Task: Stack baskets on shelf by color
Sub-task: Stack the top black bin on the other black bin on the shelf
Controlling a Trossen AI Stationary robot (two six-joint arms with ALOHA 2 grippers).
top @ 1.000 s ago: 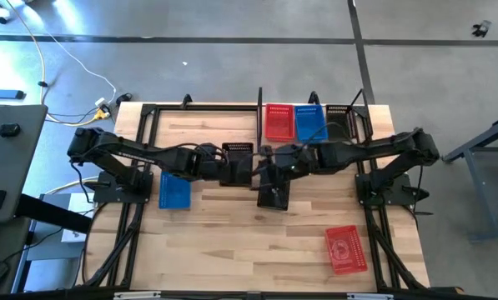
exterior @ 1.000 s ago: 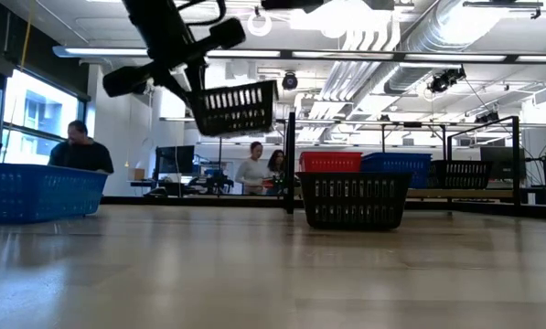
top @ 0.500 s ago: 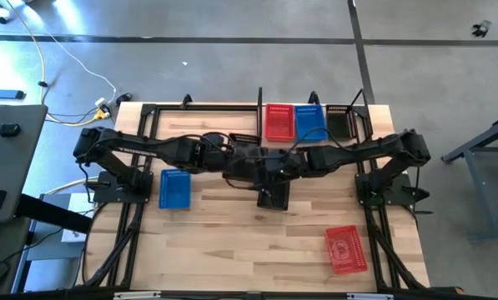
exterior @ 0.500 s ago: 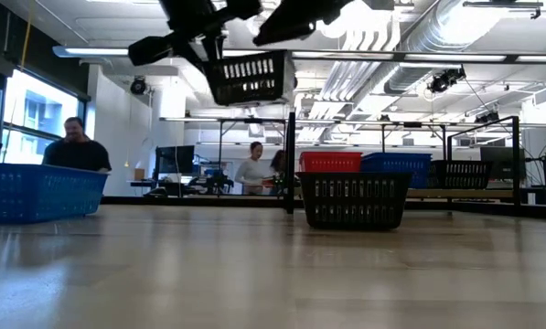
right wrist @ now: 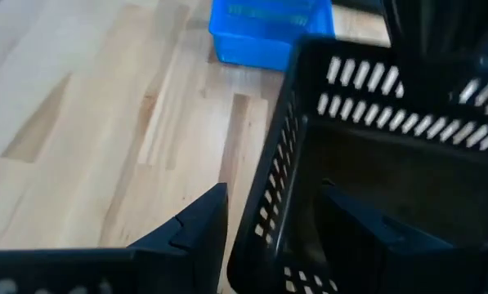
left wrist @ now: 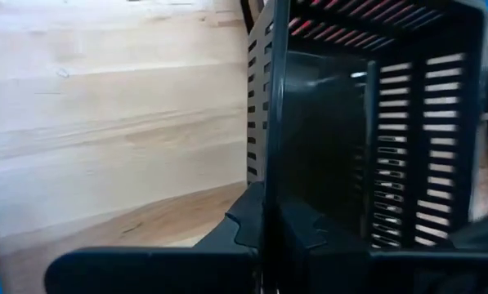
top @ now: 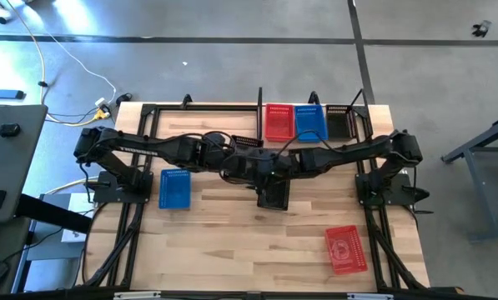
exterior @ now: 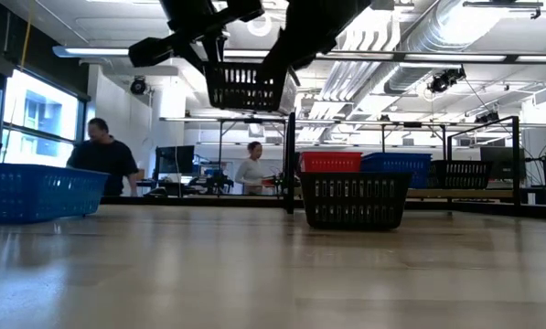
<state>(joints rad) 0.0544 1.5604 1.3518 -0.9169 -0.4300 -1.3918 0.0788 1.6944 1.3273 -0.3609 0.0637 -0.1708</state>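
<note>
High view: left pincer [top: 232, 158] clamped on raised black basket [top: 243, 147], right pincer [top: 250, 165] wide around its rim.

You're looking at two matte black jointed arms, left arm [top: 148, 150] and right arm [top: 374, 150], each running dark cable loops along its links. Fingers [right wrist: 190, 224] are showing as flat black angular plastic blades with stepped inner edges.
</note>
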